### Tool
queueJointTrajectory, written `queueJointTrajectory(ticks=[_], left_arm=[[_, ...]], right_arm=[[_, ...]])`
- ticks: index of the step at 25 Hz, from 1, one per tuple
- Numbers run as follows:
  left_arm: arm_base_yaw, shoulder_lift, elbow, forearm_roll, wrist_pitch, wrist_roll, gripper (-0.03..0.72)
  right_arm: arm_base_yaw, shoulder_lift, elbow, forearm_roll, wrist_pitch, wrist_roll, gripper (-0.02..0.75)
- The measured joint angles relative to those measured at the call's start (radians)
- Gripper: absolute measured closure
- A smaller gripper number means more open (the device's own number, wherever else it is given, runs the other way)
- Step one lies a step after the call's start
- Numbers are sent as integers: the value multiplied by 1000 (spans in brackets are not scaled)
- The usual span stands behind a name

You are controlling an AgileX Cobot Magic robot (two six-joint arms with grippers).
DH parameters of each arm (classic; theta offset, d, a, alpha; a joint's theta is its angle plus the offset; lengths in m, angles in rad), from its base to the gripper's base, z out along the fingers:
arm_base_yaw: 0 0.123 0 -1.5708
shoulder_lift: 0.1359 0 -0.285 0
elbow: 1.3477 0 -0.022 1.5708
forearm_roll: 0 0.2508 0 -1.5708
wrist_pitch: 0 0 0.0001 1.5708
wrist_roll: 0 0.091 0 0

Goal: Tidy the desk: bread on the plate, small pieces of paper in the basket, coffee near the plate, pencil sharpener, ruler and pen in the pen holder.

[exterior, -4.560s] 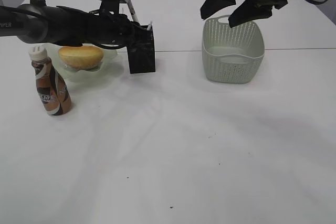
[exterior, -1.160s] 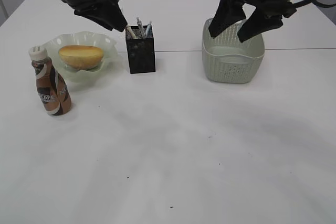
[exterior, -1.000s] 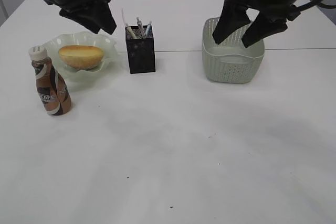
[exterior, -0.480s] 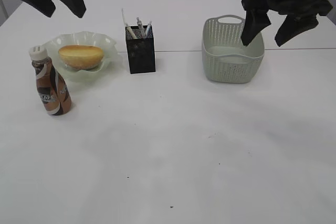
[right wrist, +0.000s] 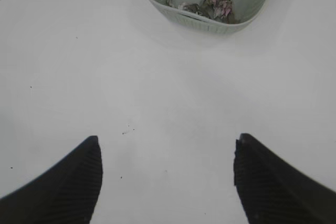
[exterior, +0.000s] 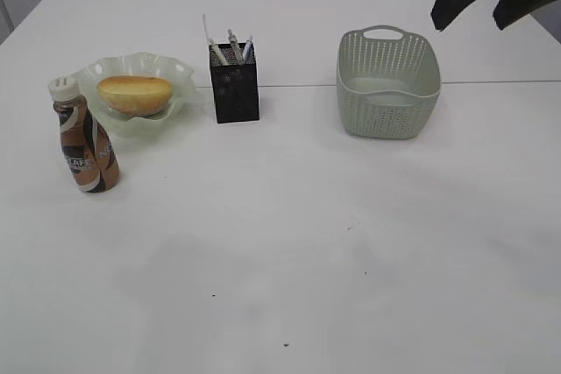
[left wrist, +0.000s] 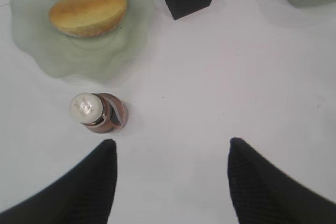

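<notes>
While both arms hang high at the frame's top corners, the desk reads, left to right:

Left gripper (left wrist: 170,182): upper left corner, fingers spread wide, holding nothing.
Coffee (exterior: 84,139): upright at left, just beside the plate; done, I judge.
Bread (exterior: 134,94): lying on the plate (exterior: 175,72), left of centre; done.
Holder (exterior: 236,87): top centre, pens (exterior: 235,44) and a white stick poking out; sharpener and ruler cannot be told apart.
Basket (exterior: 388,85): upper right, paper scraps (right wrist: 210,3) inside.
Right gripper (right wrist: 167,182): upper right corner, fingers apart, empty.
Left to do: nothing loose shows on the table (exterior: 289,251); task looks finished.
</notes>
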Motion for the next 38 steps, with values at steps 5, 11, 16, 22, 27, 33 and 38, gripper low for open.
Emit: queueJointTrajectory(ticks=[5, 11, 16, 22, 27, 33, 38], left_arm=[[0, -125, 116, 22, 2, -7, 202], [0, -334, 297, 31, 7, -15, 202], [0, -507, 383, 36, 9, -34, 202], [0, -711, 561, 65, 9, -67, 202], [0, -911, 728, 113, -32, -69, 202], [0, -1176, 922, 199, -141, -56, 202], [0, -1327, 1063, 203, -167, -54, 202]], right_arm=[[0, -71, 0, 0, 4, 2, 167], [0, -221, 79, 4, 5, -10, 167], [0, -404, 280, -5, 5, -51, 167], [0, -681, 556, -31, 10, -58, 167], [2, -875, 717, -33, -4, -58, 167], [2, -1066, 885, -36, -87, -58, 167], [2, -1238, 997, -49, -112, -68, 167]])
